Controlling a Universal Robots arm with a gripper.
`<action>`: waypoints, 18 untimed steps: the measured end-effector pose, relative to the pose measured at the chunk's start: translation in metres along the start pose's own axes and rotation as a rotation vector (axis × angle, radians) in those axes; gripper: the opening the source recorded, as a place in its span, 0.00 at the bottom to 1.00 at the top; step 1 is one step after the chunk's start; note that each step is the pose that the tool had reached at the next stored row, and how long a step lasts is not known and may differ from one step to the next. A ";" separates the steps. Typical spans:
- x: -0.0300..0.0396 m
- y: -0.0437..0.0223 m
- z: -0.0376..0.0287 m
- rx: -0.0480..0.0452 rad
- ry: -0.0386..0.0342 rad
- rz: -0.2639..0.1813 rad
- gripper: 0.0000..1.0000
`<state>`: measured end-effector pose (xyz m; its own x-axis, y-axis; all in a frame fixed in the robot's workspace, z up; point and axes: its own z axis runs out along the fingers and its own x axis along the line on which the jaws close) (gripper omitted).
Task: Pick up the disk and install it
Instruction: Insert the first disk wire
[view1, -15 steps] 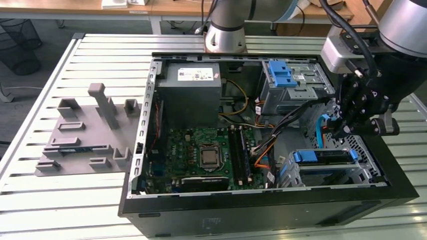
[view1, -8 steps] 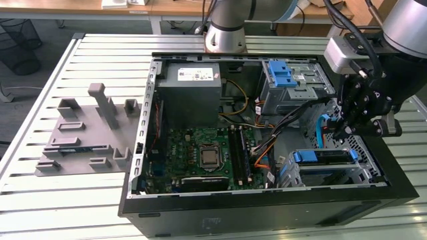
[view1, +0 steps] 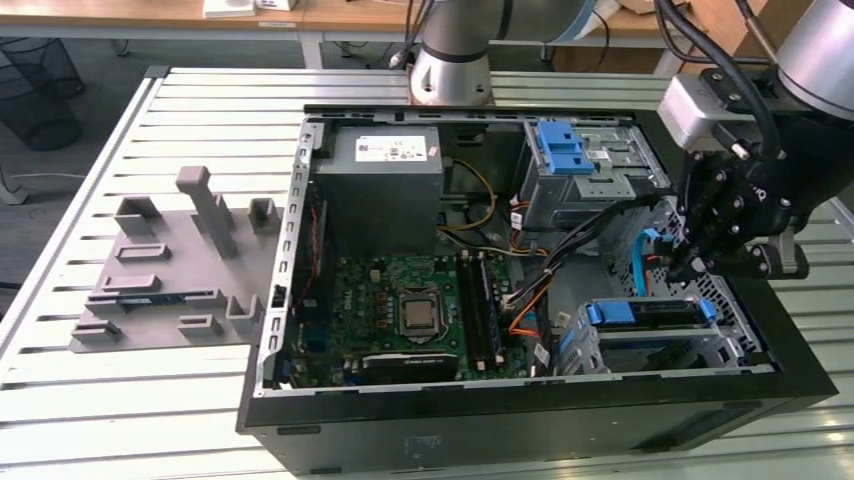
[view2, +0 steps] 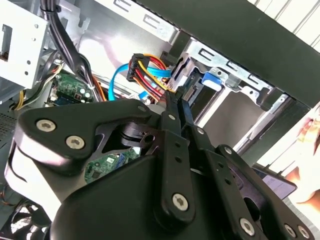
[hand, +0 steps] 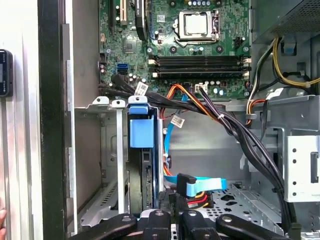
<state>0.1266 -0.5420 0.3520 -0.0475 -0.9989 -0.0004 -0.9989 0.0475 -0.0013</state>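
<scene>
At the right of the exterior view, the gripper (view1: 703, 262) is seen lowered into the open computer case (view1: 534, 425), just above the drive cage (view1: 667, 345) in the case's lower right corner. In the second wrist view its fingers (view2: 176, 107) are drawn close together, tips nearly meeting, beside the bundle of red, yellow and orange cables (view2: 145, 70) hanging loose at the cage; whether anything is pinched between them cannot be told. The disk (view1: 650, 312), marked by its blue carrier frame, is seen already seated in the cage, and in the first wrist view it stands upright in its slot (hand: 139, 125), its blue tab at the top. A blue data cable (hand: 197, 184) lies just beside it, near the gripper. Further out, the motherboard (view1: 414, 310) and the grey power-supply box (view1: 380, 180) occupy the case's left half. On the slatted surface (view1: 80, 400) at the frame's left rests a grey fixture (view1: 174, 270). By judgement, the insertion looks largely complete; only cabling or final seating may remain.
</scene>
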 end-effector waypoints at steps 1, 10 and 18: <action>0.0016 -0.0001 0.0007 -0.0001 0.0000 0.000 0.16; 0.0047 -0.0004 0.0052 -0.0001 0.0000 0.002 0.16; 0.0068 -0.0015 0.0067 -0.0163 0.0007 0.006 0.16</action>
<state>0.1278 -0.5488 0.3452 -0.0530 -0.9986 0.0004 -0.9985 0.0530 0.0149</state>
